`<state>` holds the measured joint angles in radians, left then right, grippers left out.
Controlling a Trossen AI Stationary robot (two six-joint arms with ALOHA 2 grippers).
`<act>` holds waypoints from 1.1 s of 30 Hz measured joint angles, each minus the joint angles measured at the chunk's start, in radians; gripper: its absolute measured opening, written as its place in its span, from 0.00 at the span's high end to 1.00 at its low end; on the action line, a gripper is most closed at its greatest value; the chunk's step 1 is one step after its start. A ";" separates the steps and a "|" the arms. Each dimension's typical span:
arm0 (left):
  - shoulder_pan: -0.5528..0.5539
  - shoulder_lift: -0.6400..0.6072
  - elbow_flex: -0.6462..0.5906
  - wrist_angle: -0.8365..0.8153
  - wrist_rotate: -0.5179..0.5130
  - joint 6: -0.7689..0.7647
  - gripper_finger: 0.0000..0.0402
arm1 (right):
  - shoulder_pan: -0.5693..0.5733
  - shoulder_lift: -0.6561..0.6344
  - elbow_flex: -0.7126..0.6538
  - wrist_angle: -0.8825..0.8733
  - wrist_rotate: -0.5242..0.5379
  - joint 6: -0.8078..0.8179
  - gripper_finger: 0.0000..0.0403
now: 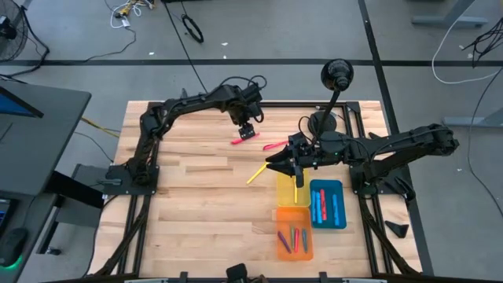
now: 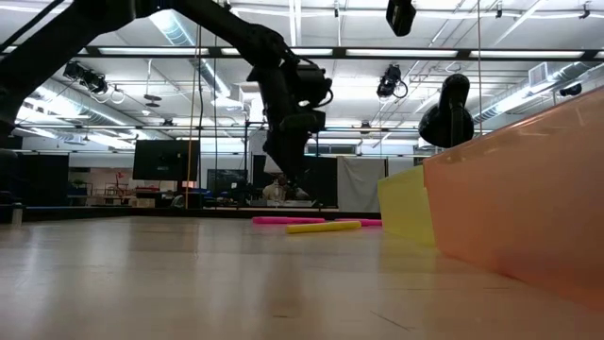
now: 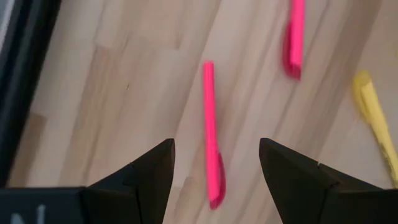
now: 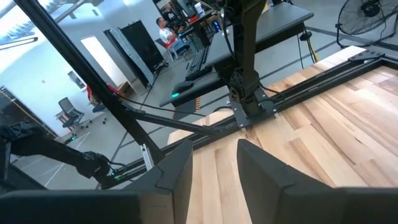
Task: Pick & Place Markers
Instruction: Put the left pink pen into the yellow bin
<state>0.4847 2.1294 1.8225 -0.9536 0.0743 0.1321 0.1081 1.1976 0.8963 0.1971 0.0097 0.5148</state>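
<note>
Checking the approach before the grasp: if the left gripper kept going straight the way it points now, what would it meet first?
Most likely the pink marker lying on the wooden table: the left gripper hangs over it, open, one finger either side. How much height remains is unclear.

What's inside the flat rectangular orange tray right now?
In the high view the flat rectangular orange tray holds a few short markers, purple, green and red among them. Its near wall hides the inside in the low view.
</note>
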 joint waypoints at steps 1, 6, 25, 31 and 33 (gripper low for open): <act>0.000 0.008 0.000 0.010 0.006 -0.013 0.41 | 0.000 0.000 0.000 0.001 0.000 0.000 0.69; -0.005 0.059 0.000 0.002 0.015 -0.037 0.41 | 0.000 0.000 0.000 0.000 0.000 0.000 0.69; -0.003 0.158 0.005 0.024 -0.035 -0.066 0.41 | 0.000 0.000 0.000 0.005 0.000 0.000 0.69; -0.005 0.159 0.005 -0.036 -0.026 -0.067 0.41 | 0.000 0.000 0.000 0.008 0.000 0.000 0.69; 0.002 0.159 0.005 -0.053 -0.013 -0.056 0.41 | 0.000 0.000 0.000 0.009 0.000 0.000 0.69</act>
<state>0.4867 2.2879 1.8271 -1.0068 0.0615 0.0760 0.1083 1.1976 0.8963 0.2062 0.0097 0.5150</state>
